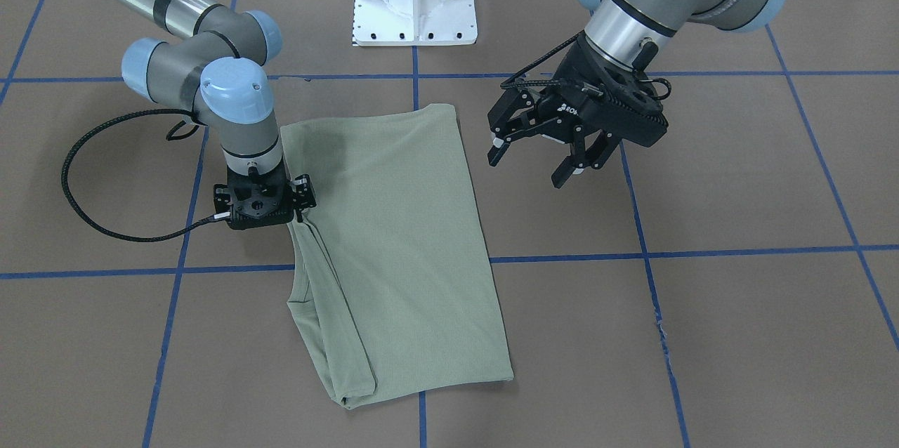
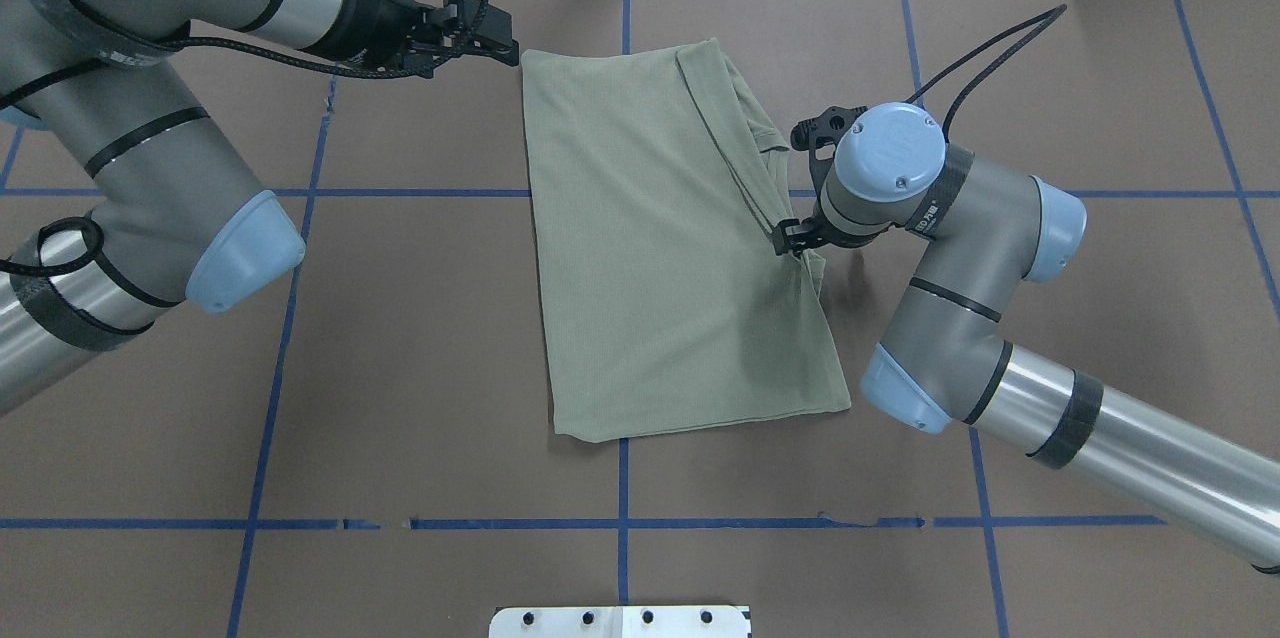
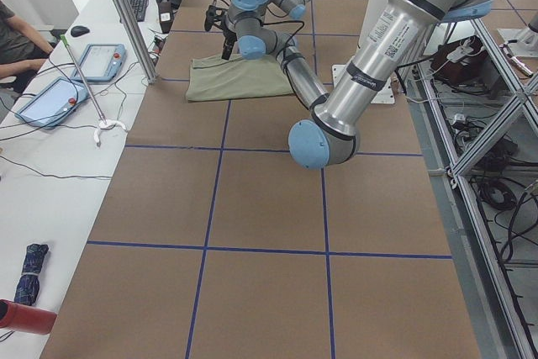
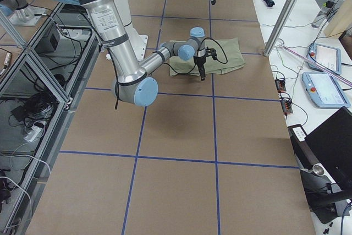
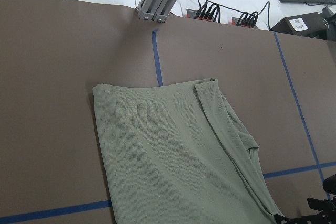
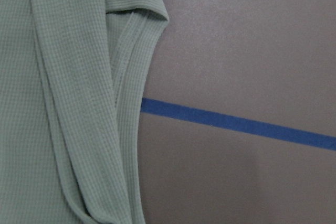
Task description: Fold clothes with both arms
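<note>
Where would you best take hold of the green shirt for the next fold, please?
I would pinch the shirt at the two corners of its far short end, the left gripper and the right gripper each coming in low from its own side. It lies flat as a long rectangle, so only its edges offer a lip.

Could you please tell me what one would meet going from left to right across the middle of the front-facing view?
The right gripper, down at the cloth's edge → the olive-green shirt → the left gripper, open and apart from the shirt.
</note>
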Motion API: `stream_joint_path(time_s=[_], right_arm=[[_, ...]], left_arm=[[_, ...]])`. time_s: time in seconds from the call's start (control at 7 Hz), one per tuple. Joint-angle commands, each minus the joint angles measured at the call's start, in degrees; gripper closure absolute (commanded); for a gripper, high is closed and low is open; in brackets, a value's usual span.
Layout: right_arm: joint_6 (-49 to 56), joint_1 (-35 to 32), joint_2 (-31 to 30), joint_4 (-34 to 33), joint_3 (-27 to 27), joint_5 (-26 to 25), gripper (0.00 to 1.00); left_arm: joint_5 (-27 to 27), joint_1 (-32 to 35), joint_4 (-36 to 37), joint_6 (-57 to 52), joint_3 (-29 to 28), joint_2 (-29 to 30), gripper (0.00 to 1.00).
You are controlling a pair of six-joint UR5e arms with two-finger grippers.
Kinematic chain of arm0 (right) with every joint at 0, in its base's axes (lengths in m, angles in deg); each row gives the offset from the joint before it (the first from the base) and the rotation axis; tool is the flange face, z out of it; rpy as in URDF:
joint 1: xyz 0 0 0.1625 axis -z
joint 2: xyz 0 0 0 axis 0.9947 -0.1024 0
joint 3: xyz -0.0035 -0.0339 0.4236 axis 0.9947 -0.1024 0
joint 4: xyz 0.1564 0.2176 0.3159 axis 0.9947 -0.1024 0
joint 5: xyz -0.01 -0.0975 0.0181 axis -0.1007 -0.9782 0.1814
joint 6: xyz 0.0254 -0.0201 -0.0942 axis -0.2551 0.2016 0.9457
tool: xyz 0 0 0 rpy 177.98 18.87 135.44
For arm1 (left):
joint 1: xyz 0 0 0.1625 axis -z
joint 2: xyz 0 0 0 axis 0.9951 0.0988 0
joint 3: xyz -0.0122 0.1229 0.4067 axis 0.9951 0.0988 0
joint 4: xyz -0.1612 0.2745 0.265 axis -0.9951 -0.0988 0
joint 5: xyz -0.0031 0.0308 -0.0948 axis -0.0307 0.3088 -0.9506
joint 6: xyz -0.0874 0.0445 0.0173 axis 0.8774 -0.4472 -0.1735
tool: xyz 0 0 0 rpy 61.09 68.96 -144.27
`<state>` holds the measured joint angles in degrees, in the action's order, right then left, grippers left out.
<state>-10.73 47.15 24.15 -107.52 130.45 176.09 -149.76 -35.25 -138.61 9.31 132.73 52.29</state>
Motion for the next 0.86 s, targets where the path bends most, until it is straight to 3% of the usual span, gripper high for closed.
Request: stream_joint_path(time_s=[0.0,0.43,0.71], right_arm=[[2.02,-1.17,-0.7,0.06,0.05,2.12,0.0],[4.65,-3.01,-2.99,0.24,0.32,2.4,0.0],[4.93,-5.73,-0.64,-0.46,0.06,5.54,0.0]], left_arm=[[0.0,-0.03,-0.09,0.0,-0.1,-0.06,0.01],[0.0,0.05,-0.09,-0.09,-0.27,-0.06,0.01],[0.0,0.14,-0.09,-0.26,-0.36,-0.06,0.01]])
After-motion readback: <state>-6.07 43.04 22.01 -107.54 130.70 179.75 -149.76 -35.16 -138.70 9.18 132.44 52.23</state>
